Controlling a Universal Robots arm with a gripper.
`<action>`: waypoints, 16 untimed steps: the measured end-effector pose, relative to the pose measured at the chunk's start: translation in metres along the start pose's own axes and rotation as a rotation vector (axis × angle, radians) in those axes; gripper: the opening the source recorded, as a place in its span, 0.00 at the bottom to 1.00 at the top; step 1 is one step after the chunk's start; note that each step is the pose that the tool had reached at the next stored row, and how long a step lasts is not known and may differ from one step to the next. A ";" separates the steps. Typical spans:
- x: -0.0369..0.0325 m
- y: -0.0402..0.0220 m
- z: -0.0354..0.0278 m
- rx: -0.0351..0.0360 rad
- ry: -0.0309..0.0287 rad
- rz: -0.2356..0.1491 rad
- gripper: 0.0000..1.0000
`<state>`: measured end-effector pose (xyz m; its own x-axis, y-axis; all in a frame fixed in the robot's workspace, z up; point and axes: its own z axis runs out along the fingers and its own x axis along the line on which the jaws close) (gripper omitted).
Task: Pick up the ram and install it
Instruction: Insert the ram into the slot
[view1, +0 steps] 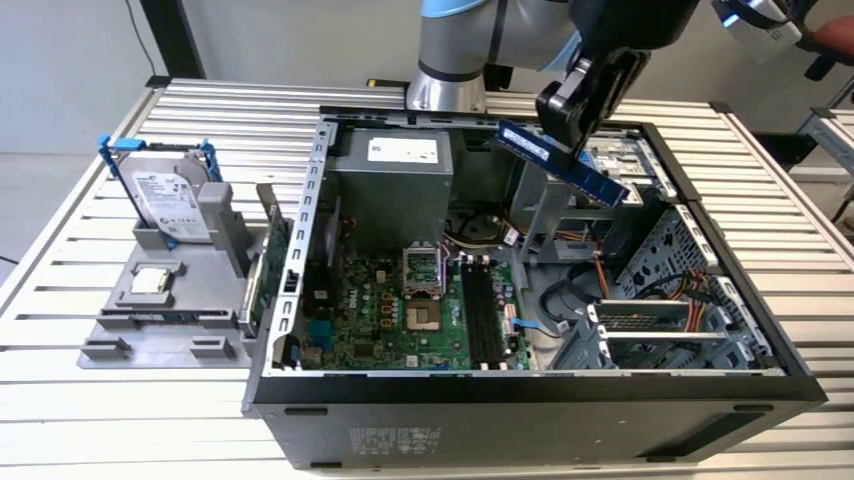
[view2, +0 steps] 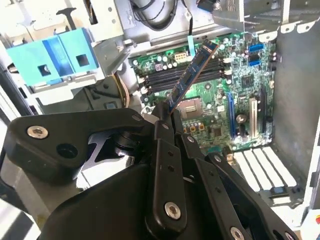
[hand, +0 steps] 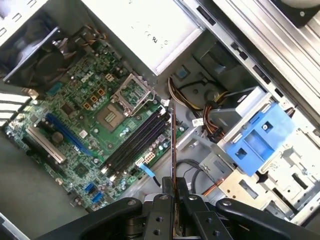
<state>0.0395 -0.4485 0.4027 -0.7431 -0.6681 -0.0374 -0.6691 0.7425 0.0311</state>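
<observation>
The ram (view1: 562, 160) is a long narrow stick, held tilted in the air above the open computer case (view1: 534, 385), over its rear right part in the exterior view. My gripper (view1: 570, 112) is shut on the stick's middle. In both wrist views the ram (view2: 192, 74) (hand: 173, 142) juts out from between the black fingers (view2: 162, 132) (hand: 182, 187), well above the green motherboard (view1: 387, 300). The long black memory slots (view1: 483, 315) (view2: 172, 80) (hand: 135, 142) lie on the board below, with nothing in them.
A silver hard drive in a blue frame (view1: 171, 198) stands on a grey fixture (view1: 160, 300) at the exterior view's left, with a green expansion card (view1: 271, 262) beside the case. Inside the case are a power supply (view1: 394, 170), cables (view1: 587, 290) and a blue drive bracket (view2: 50, 59) (hand: 255, 140).
</observation>
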 end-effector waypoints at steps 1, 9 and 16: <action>0.0000 0.0000 0.0000 0.0006 -0.0006 0.017 0.00; 0.0000 0.0000 0.0001 0.0060 -0.0050 0.159 0.00; 0.0000 0.0000 0.0002 0.0104 -0.0088 0.279 0.00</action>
<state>0.0394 -0.4485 0.4025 -0.8987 -0.4370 -0.0375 -0.4381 0.8984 0.0312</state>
